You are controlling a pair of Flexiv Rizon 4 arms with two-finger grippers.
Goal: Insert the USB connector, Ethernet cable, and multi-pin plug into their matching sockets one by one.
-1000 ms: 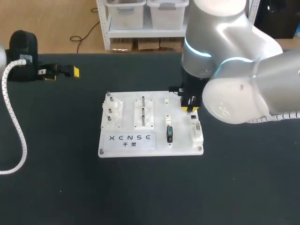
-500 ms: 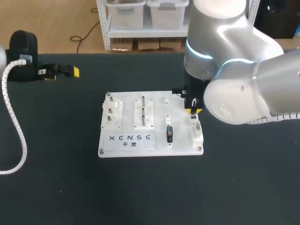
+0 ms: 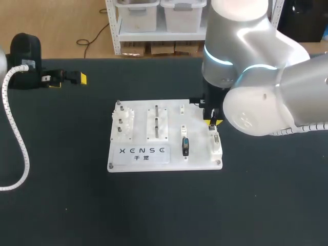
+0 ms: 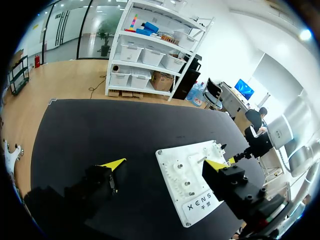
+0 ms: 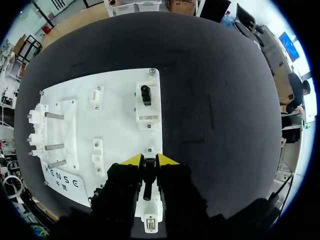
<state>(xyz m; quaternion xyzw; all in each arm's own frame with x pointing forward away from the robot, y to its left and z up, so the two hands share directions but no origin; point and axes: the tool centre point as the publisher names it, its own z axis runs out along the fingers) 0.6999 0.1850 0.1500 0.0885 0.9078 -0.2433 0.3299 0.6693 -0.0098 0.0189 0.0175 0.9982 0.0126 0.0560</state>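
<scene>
Plug (image 5: 146,181) and right claw (image 5: 150,159) were together at the right side of the white board (image 3: 200,154). The claw's two yellow tips were nearly closed and pinched the dark plug from both sides. A white socket block (image 3: 216,146) lay just near of it. I could not tell if the plug touched it. Another black plug (image 3: 185,146) stood a bit left of that block. The left claw (image 4: 165,164) was wide open with nothing in it, over the far left of the black bench (image 3: 61,205).
</scene>
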